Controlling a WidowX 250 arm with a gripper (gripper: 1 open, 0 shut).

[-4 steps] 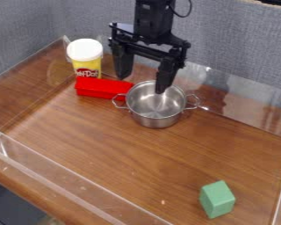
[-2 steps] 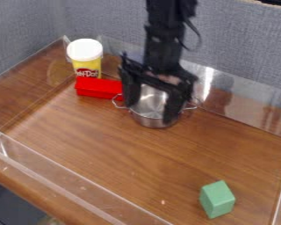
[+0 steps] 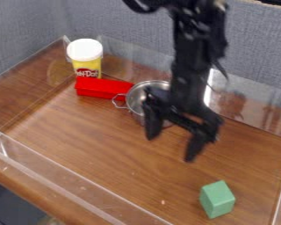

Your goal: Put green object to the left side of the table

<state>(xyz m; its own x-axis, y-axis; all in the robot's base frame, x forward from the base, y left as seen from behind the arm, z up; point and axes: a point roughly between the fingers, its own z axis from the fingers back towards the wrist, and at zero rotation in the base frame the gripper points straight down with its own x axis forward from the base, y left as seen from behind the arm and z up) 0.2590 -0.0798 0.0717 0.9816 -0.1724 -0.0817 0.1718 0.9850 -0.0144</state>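
The green object point(image 3: 217, 199) is a small matte green block resting on the brown wooden table point(image 3: 73, 132) near its front right corner. My gripper point(image 3: 176, 140) points down over the middle right of the table, open, with its two dark fingers spread wide and nothing between them. It hangs above and to the left of the green block, apart from it.
A steel pot point(image 3: 146, 95) stands behind the gripper, partly hidden by the arm. A red rectangular block point(image 3: 99, 88) lies to the pot's left, with a yellow jar with a white lid point(image 3: 84, 60) behind it. Low clear acrylic walls point(image 3: 61, 180) border the tabletop.
The gripper has moved from above the steel pot toward the front right of the table, closer to the green block, and stayed open. Nothing else has moved.
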